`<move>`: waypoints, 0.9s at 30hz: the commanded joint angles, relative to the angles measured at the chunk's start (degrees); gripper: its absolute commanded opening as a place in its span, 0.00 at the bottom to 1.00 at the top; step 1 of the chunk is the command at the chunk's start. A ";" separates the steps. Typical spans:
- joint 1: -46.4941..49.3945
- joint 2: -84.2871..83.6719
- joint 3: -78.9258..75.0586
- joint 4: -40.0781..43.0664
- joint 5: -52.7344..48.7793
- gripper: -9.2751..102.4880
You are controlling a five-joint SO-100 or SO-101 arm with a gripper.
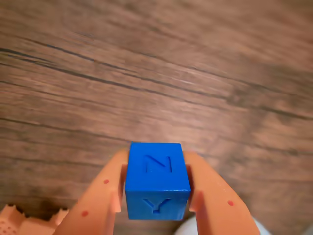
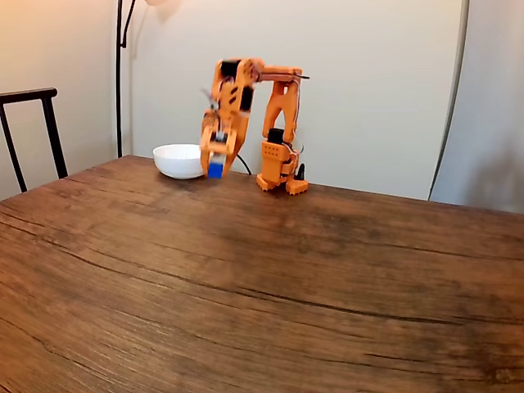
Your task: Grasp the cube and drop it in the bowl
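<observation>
Wrist view: orange claw [image 1: 157, 196] enters from the bottom edge, clamped on the cube [image 1: 157, 180], one finger [image 1: 105, 193] pressed to its left face and the other to its right. Cube bright blue, sits at lower centre of the frame; top face carries an embossed letter, reads as "N" or "Z" depending on orientation, and the near face a "Y". Above it, dark brown wood-grain worktop [image 1: 156, 73], somewhat blurred. A pale curved edge at the bottom right of the frame, possibly the bowl's rim, too little of it showing to be sure. Fixed view: orange arm [image 2: 246, 98] stands at upper centre of the frame on the far side of the worktop [image 2: 246, 278], its base [image 2: 281, 168] to the right, its forward link bent down to the left. Claw [image 2: 216, 164] hangs tip-down with the cube [image 2: 215, 170] between the fingers, clear of the wood. White bowl [image 2: 178, 160] rests on the worktop just left of the claw; the cube appears beside or at its right rim. Dark chair back [image 2: 29, 123] at the left edge; a thin black lamp pole [image 2: 119, 74] against the pale wall at upper left.
</observation>
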 commanded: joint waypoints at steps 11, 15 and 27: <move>12.66 27.16 7.91 8.61 0.18 0.11; 18.28 35.33 12.74 8.53 0.09 0.11; 38.50 43.33 13.45 7.73 2.29 0.11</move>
